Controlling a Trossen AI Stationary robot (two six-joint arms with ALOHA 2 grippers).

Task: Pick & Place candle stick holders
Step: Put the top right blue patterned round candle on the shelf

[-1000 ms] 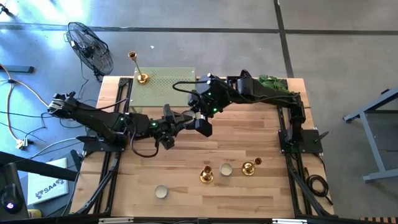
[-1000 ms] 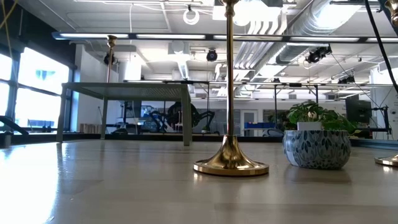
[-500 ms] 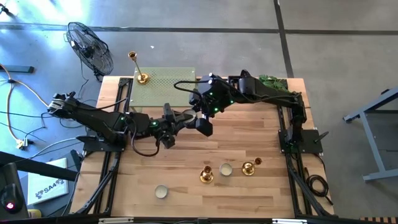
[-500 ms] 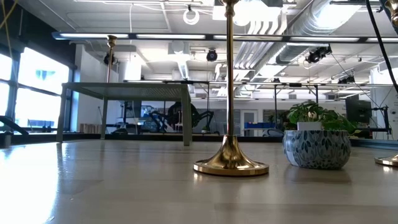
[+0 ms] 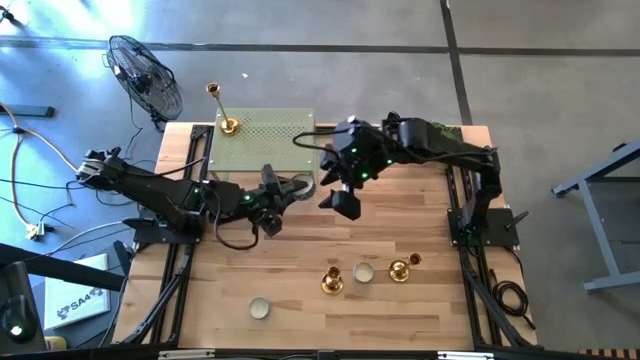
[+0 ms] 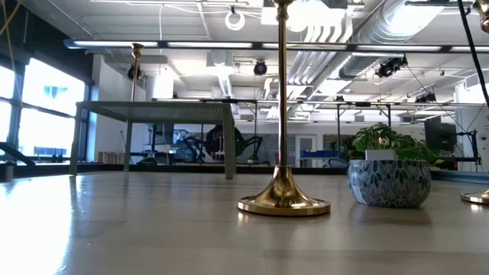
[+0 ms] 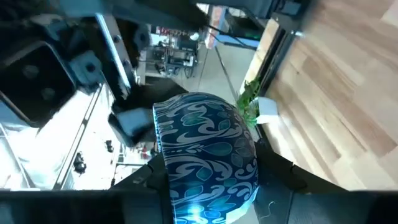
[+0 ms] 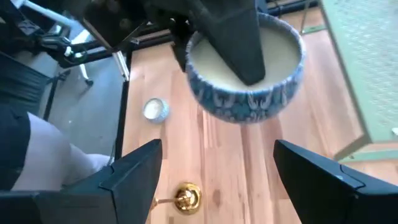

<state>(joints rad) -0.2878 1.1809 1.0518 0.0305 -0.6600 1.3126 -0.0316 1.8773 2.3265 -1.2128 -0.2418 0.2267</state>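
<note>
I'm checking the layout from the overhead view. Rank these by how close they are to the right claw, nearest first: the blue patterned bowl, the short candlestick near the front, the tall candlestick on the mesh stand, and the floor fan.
1. Blue patterned bowl, held just left of the right claw.
2. Short candlestick, toward the front right.
3. Tall candlestick, at the mesh stand's back left corner.
4. Floor fan, off the table, back left.

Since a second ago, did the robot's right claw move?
Yes. In the high view the right gripper has slid rightward, away from the green perforated mat and from the left gripper, toward the table's right side.
</note>
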